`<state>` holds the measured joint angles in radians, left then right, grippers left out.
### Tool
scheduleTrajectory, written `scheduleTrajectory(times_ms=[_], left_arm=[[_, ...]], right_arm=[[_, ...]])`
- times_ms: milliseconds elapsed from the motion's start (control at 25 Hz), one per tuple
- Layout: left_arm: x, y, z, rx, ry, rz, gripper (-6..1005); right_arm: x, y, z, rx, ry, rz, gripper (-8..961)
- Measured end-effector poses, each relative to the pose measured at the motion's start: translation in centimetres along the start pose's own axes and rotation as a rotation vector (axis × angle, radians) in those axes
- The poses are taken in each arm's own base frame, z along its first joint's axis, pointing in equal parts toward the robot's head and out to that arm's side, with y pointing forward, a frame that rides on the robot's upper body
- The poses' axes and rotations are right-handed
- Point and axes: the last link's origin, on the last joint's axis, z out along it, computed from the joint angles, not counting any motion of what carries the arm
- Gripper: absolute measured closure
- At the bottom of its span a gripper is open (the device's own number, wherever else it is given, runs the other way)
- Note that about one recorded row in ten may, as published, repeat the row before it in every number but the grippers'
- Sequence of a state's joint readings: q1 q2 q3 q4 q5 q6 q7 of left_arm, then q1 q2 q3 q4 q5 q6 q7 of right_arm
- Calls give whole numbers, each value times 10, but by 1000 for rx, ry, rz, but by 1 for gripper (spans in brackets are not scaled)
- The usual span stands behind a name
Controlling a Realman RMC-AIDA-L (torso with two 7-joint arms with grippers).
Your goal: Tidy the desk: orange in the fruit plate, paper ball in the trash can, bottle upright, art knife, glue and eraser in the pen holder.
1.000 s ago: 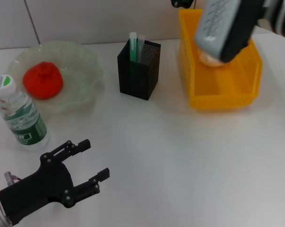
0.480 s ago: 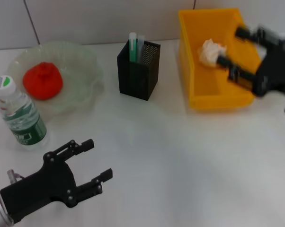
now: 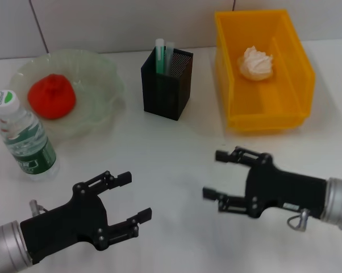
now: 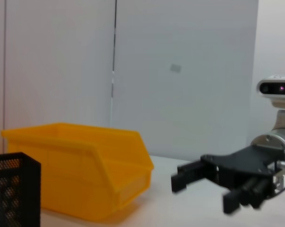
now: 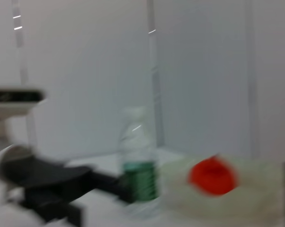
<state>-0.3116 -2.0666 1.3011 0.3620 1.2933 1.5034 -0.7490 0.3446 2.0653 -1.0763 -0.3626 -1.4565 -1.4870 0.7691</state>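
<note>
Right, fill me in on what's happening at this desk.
Nothing is being handled. Both grippers, left and right, hover open and empty over the near desk. The orange sits in the fruit plate, the paper ball lies in the trash can, the bottle stands upright, and two pen-like items stick out of the pen holder.

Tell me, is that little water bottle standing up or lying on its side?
Standing up. The bottle rests on its base beside the fruit plate, white cap on top.
</note>
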Motion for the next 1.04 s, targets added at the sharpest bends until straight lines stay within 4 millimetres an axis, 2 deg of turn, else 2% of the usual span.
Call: scheduleTrajectory(times_ms=[40,160,1040], left_arm=[[0,0,1,-5,-5,-6,214],[0,-1,0,-3,-7,-8,214],[-2,2,-4,-9,-12,-11,214]], right_arm=[[1,3,8,-57,30,17,161],[2,7,12,-96,44,29,160],[-2,12,14,-124,18,37,161]])
